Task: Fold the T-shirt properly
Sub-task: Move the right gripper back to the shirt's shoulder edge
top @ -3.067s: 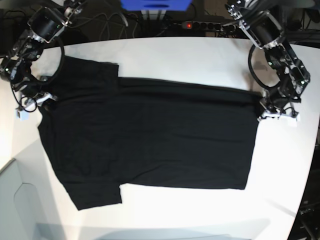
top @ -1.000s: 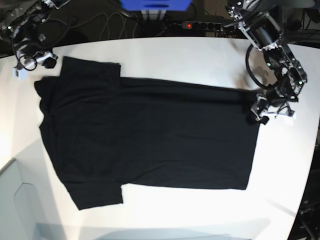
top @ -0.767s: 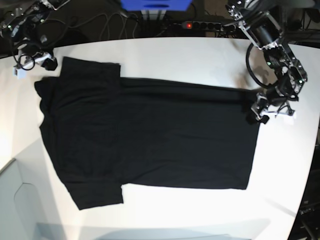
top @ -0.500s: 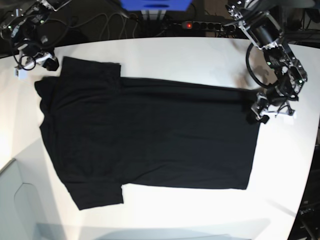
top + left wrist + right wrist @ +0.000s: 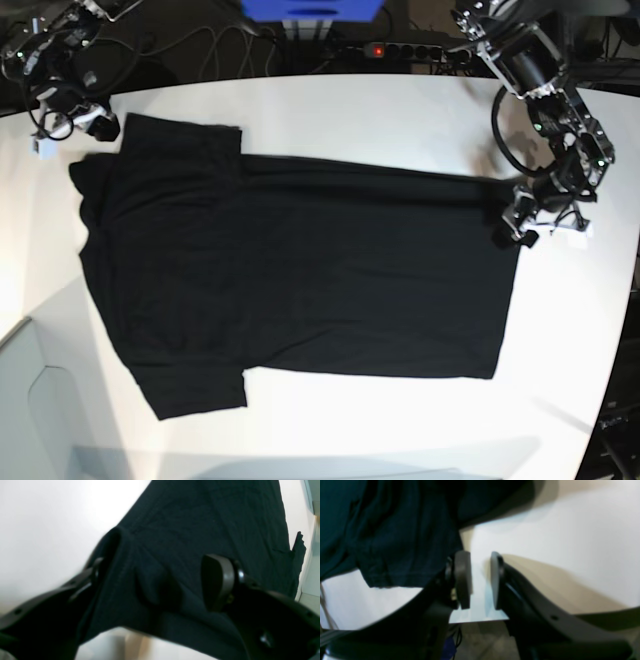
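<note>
Black fabric of the T-shirt (image 5: pixel 190 530) was bunched between the spread jaws of the left gripper (image 5: pixel 160 580); the right gripper (image 5: pixel 480 580), nearly pressed together, held nothing, the sleeve edge just beside it. Only one layer might be caught on closing.

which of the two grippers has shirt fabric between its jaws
The left gripper: its wide-open jaws straddle a raised fold of the T-shirt. The right gripper has only bare table between its jaws.

I see a white table (image 5: pixel 400 120). Behind its far edge lie a black power strip (image 5: pixel 405 48) with a red light, tangled cables (image 5: pixel 215 45), and something blue (image 5: pixel 310 10).
</note>
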`<state>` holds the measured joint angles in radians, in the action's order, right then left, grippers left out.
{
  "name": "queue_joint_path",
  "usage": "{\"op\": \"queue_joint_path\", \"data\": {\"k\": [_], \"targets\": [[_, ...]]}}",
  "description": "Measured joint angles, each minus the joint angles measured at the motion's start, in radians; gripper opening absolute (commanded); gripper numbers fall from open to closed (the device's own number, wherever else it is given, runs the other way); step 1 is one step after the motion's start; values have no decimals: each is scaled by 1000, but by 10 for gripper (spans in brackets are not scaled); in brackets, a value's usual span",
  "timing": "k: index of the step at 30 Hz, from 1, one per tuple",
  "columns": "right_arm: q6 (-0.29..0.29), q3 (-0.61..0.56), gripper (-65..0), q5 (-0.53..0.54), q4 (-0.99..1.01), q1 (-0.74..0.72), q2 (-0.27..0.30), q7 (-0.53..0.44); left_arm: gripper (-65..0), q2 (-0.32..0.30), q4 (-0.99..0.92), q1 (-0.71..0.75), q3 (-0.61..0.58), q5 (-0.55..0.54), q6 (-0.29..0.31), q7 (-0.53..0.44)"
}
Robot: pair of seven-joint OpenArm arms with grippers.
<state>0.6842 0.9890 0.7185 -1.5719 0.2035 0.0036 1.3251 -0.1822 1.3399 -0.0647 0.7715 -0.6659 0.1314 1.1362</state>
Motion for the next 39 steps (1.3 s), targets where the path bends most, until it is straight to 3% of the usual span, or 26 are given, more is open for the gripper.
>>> {"op": "queue_joint_path", "data": {"k": [8,14,20,25,31,34,37,39], "targets": [[1,-19,-500,76,8,6,8,32,-164,0,0,0,0,1,0,0],[1,-23,-500,70,8,5,26,47,-164,0,0,0,0,2,0,0],[0,-96,-500,84,5,26,27,33,-164,0,1,0,0,3,0,1],[3,-157,-500,166,9,41,21,51,-164,0,1,0,0,3,0,0],[3,-159,-501,173,14,41,19,52,-164,0,1,0,0,3,0,0],[3,-159,-535,173,15,41,19,51,-164,0,1,0,0,3,0,0],[3,-160,-640,158,16,38,18,54,-164,0,1,0,0,3,0,1],[3,-161,-650,153,15,35,18,63,-164,0,1,0,0,3,0,0]]}}
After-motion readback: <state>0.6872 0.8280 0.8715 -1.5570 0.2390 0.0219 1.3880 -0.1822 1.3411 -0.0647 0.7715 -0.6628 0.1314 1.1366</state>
